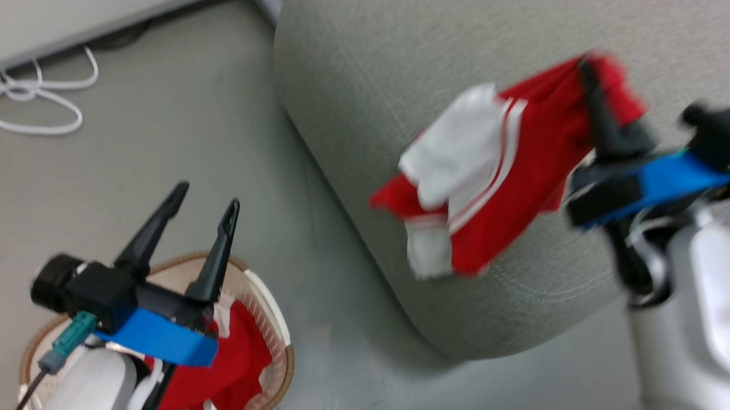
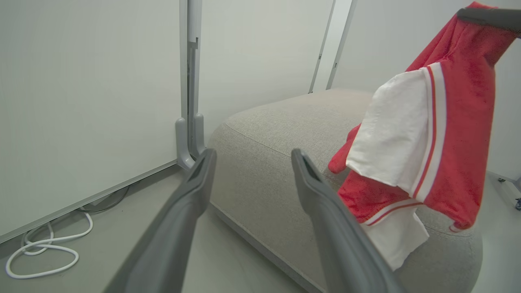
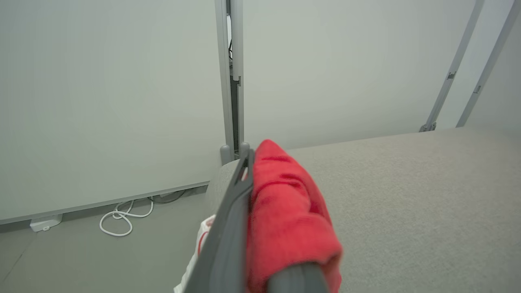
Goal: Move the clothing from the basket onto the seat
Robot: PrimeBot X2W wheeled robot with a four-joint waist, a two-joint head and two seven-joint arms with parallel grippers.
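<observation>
— Question one: what stands left of the large grey fabric-upholstered seat [image 1: 358,75]?

— An oval cream-white plastic laundry basket with a brown rim [image 1: 278,349], on the grey floor [image 1: 157,159], well apart from the seat's rounded corner. One crumpled bright red garment with white trim [image 1: 235,359] lies inside it. The left jaws hang above it, spread wide and empty.

— And over the seat itself?

— A second red garment with a white panel and stripes [image 1: 514,168] hangs above the seat's front corner. The right jaws are closed on its bunched red top. Whether its lower white hem touches the seat, I cannot tell.

— How will that cloth handle?

— Light and limp, I'd judge. It drapes and folds under its own weight, and nothing in it is fragile. It will likely swing when carried and may drag on the seat's edge. For the one left of the seat, a raised red fold near the middle looks best. Take in enough cloth that the thin trim cannot slip out.
</observation>
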